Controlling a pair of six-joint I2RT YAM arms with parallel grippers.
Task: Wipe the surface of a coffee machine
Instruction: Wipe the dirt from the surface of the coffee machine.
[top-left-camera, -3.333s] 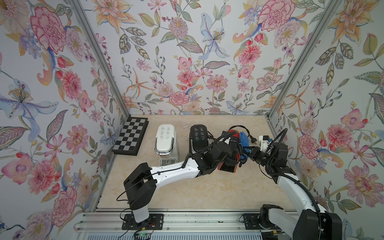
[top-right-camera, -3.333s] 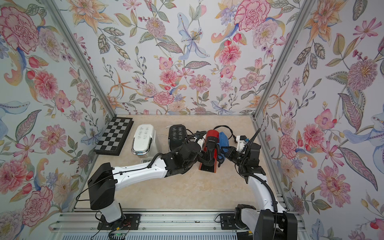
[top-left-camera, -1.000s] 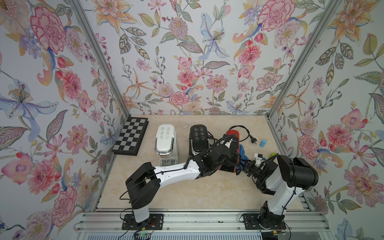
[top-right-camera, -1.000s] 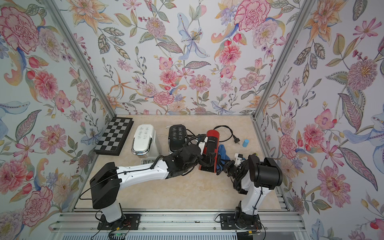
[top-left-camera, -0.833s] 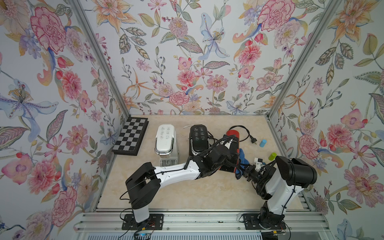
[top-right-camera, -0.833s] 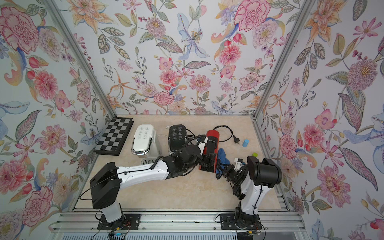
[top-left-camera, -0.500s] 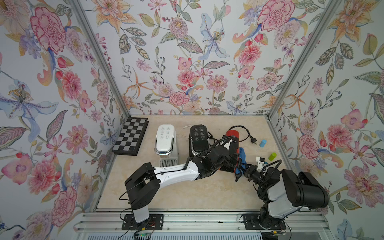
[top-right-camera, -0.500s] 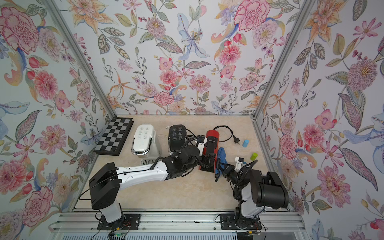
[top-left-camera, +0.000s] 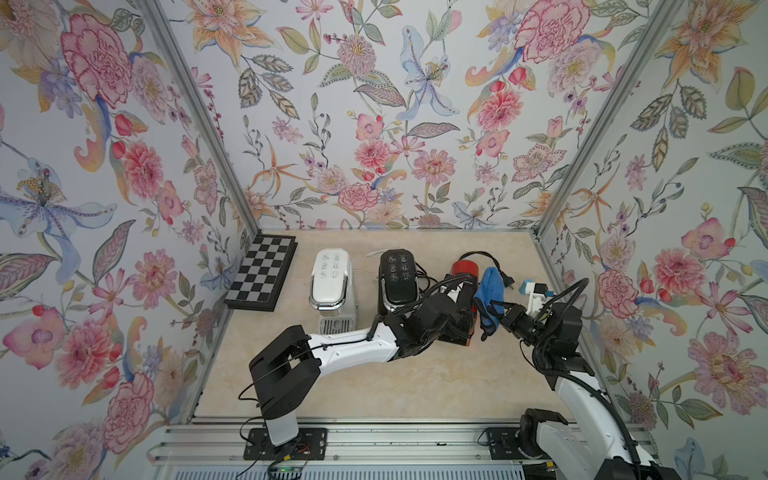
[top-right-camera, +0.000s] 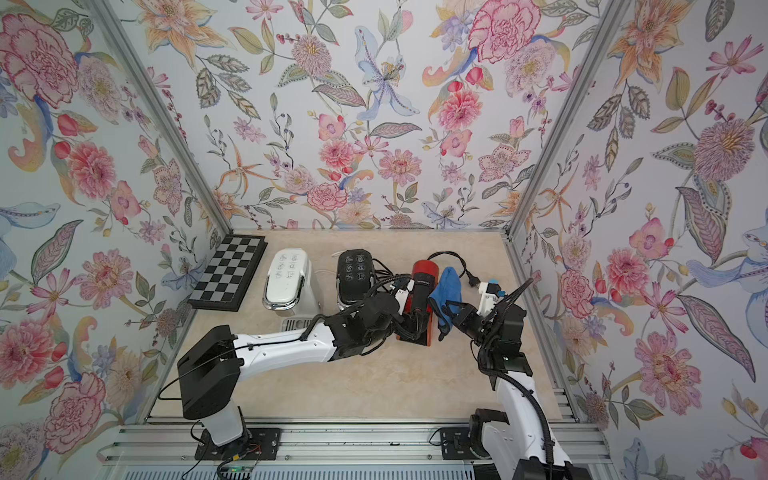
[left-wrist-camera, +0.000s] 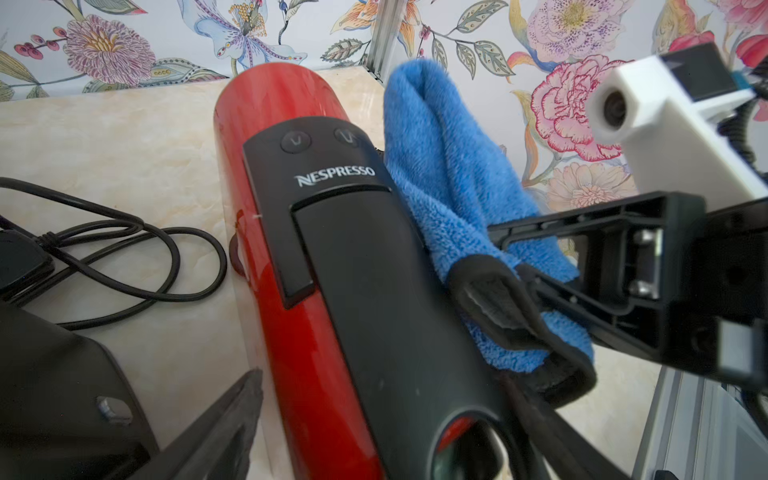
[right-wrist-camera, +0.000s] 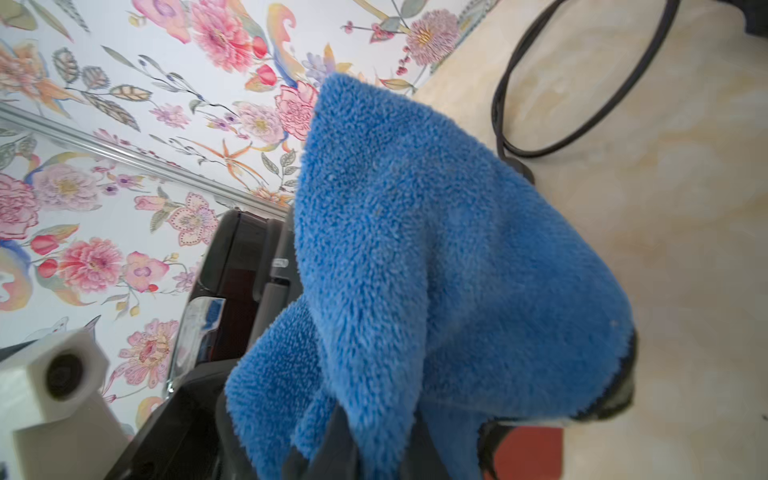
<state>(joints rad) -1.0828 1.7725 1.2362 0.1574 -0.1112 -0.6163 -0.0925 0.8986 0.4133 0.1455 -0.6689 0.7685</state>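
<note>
Wiping looks under way. The machine stands right of centre on the tabletop, braced in the left end effector's wide clasp. The right end effector, pinching the cloth, presses it against the machine's side. The other faces probably remain.

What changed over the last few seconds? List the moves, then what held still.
The right claw, shut on the blue cloth, dragged it along the right side of the red Nespresso machine toward the front, then swept it back toward the wall. Nothing was picked up or released. The left claw stayed clamped on the machine's front end; the white coffee machine, black coffee machine, chessboard and cord did not move.
</note>
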